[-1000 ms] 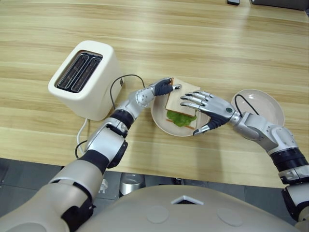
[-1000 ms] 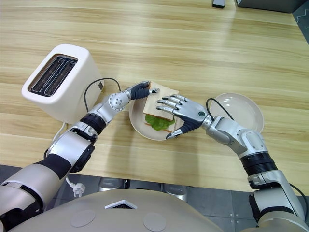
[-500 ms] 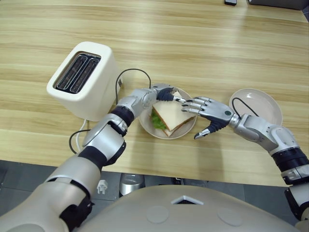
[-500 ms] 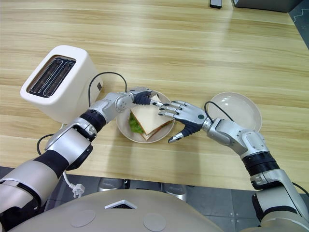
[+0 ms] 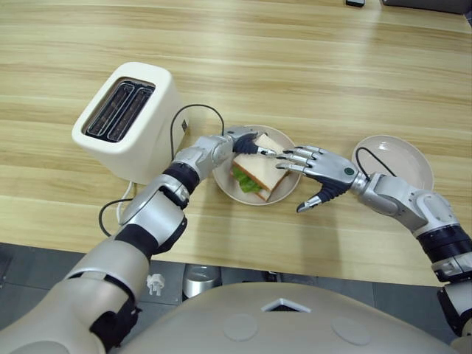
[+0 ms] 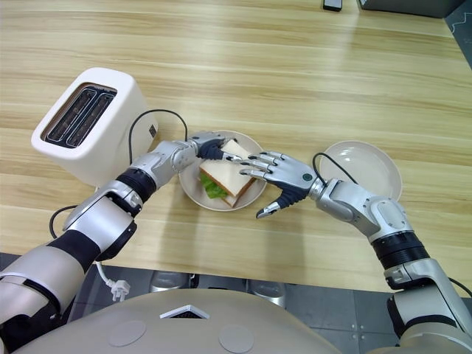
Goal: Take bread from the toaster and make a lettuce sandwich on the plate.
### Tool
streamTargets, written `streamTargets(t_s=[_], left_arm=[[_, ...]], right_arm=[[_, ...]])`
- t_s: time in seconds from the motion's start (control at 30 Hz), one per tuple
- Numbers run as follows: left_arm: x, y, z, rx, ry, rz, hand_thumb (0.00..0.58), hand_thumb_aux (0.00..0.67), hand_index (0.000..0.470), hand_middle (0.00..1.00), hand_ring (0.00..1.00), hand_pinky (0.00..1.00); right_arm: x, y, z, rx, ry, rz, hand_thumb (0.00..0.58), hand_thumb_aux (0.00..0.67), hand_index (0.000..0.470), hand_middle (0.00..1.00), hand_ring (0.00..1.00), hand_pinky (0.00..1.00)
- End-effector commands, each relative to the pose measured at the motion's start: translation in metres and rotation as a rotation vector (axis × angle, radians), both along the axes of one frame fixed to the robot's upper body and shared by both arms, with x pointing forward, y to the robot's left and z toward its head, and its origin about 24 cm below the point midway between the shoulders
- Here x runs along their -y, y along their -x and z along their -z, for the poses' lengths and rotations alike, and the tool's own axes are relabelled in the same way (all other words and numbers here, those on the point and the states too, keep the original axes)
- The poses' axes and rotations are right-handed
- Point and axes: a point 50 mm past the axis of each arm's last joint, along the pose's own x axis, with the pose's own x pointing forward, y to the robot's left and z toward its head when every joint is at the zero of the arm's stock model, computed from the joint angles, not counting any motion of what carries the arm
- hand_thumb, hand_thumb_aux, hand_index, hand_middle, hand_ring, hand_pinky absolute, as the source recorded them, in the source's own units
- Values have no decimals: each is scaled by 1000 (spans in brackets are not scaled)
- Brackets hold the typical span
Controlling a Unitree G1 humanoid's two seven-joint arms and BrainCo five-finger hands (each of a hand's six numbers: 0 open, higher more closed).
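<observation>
A white toaster [image 5: 125, 118] with two empty slots stands on the left of the wooden table. To its right a beige plate [image 5: 225, 177] carries a sandwich [image 5: 264, 164] of white bread, with green lettuce [image 5: 245, 181] sticking out at its lower left. My left hand [image 5: 242, 141] rests over the plate's upper rim, its fingers curled on the top bread slice's far corner. My right hand [image 5: 318, 167] hovers at the plate's right side, open with fingers spread, its fingertips [image 6: 251, 158] touching the sandwich's right edge.
A second, empty beige plate [image 5: 392, 161] lies at the right, behind my right forearm. My left arm's black cable [image 5: 193, 110] loops between toaster and plate. The table's near edge runs just below both arms.
The sandwich and its plate have turned and slid a little left, so the lettuce now shows at the lower left. My left hand moved along with the bread's corner; my right hand stayed about where it was.
</observation>
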Motion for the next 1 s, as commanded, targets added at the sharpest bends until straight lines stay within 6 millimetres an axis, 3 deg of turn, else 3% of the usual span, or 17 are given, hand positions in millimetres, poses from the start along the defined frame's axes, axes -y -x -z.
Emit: streamTargets(t_s=[0.03,0.13,0.23,0.4,0.43,0.47,0.5,0.67,0.83,0.9,1.0], left_arm=[[-6,-11,-33,175,196,-59,0,0,0,0,0,0],[-10,-9,-62,330,368,-67,0,0,0,0,0,0],[-14,0,-78,402,494,-59,0,0,0,0,0,0],[-19,25,-70,400,554,-18,0,0,0,0,0,0],[-20,34,-65,385,561,8,0,0,0,0,0,0],[-22,46,-60,359,571,51,164,102,70,0,0,0],[-25,59,-56,333,588,86,580,670,460,1000,1000,1000],[-43,113,-36,59,639,207,580,670,460,1000,1000,1000],[-63,163,-43,-178,692,343,580,670,460,1000,1000,1000],[-69,181,-35,-344,639,364,580,670,460,1000,1000,1000],[-77,196,-7,-545,461,323,580,670,460,1000,1000,1000]], right_arm=[[1,-1,-7,24,-49,12,0,0,0,0,0,0],[5,-2,-11,41,-85,37,0,0,0,0,0,0],[7,-3,-15,51,-124,58,0,0,0,0,0,0],[3,-1,-20,33,-199,54,0,0,0,0,0,0],[1,0,-20,15,-217,44,0,0,0,39,39,39],[-1,3,-19,-8,-241,30,460,365,251,671,671,671],[-4,7,-19,-41,-282,18,580,670,460,1000,1000,1000],[-22,28,-13,-221,-429,-45,580,670,460,1000,1000,1000],[-41,53,-4,-436,-495,-115,580,670,460,1000,1000,1000],[-48,62,4,-515,-467,-134,580,670,460,1000,1000,1000],[-57,65,24,-567,-338,-100,580,670,460,1000,1000,1000]])
